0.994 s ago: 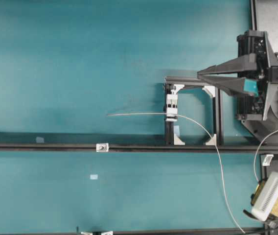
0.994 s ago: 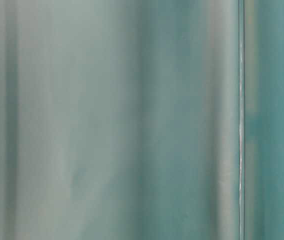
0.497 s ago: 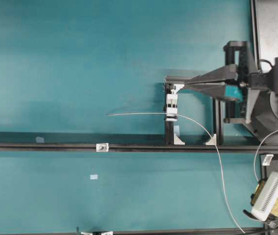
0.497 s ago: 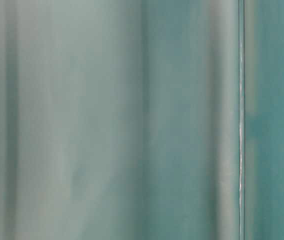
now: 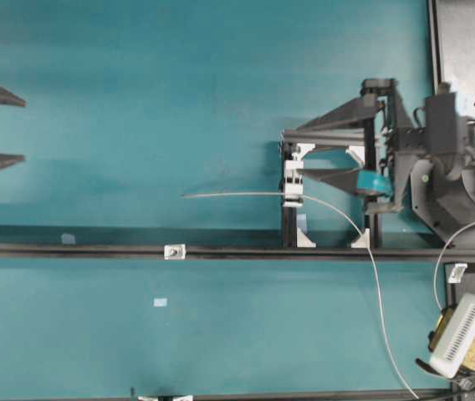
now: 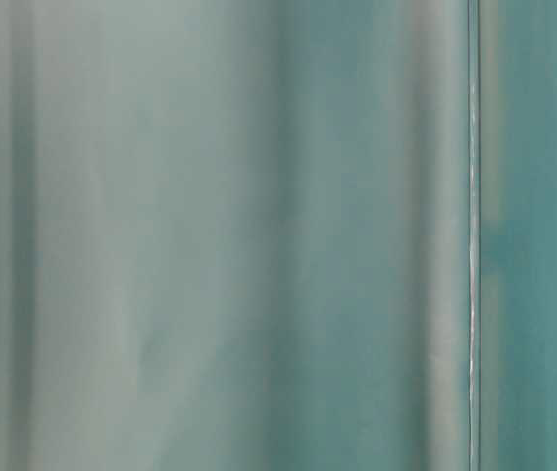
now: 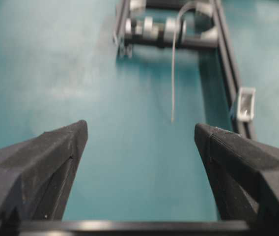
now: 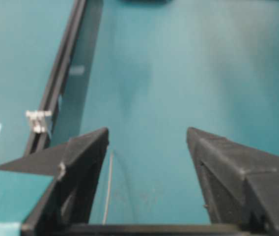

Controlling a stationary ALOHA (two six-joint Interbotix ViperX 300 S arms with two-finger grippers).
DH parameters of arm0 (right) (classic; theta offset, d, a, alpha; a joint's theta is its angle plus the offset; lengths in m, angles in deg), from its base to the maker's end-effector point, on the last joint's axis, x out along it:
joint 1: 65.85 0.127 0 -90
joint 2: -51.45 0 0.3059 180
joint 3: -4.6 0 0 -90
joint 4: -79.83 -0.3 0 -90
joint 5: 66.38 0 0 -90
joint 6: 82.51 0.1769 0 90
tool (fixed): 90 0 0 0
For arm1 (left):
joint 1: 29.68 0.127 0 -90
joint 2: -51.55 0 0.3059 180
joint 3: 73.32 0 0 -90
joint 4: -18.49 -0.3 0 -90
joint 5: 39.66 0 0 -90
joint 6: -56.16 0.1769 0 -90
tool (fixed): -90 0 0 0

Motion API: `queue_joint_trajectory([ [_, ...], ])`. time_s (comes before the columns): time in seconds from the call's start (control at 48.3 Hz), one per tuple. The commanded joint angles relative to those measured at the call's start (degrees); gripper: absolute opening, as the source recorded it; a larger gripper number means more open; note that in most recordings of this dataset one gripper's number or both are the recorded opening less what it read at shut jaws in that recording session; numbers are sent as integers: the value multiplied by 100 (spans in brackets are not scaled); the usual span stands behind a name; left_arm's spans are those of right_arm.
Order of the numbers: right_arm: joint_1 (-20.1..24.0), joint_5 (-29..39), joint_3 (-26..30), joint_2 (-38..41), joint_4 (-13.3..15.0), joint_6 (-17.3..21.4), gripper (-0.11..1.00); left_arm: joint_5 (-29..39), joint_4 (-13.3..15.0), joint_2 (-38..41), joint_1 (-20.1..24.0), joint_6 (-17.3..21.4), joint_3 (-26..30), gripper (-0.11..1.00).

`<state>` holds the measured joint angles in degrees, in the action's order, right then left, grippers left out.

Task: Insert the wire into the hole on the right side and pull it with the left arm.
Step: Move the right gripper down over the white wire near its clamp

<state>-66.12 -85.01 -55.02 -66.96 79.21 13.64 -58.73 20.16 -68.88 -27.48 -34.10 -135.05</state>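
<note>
The right claw [image 5: 298, 150], one finger carrying a teal patch, hangs released, its two black fingers spread wide over the small black frame [image 5: 370, 200]. It grasps nothing.

Beside the frame's left post stands a white clamp block [image 5: 293, 185], just below the claw's tips. The wire [image 5: 237, 194] passes through this block: its free end lies on the teal worktop [image 5: 179, 83] to the block's left, and the rest curves away right of the block and down toward the near edge.

The left claw [image 5: 3, 129], well apart from the block at the far left edge, also stands released, plain black fingers wide, grasping nothing. From its wrist camera the wire's loose end [image 7: 172, 119] lies ahead between the fingers.

A black rail [image 5: 95, 250] runs just below the block, carrying a small silvery tab [image 5: 174, 251]. No readable writing shows.
</note>
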Motion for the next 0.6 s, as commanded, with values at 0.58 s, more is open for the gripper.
queue_joint_trajectory([
  [0.58, -9, 290, 809, 1872, -9, 211, 75, -132, 9, 1986, 35, 70, 888, 76],
])
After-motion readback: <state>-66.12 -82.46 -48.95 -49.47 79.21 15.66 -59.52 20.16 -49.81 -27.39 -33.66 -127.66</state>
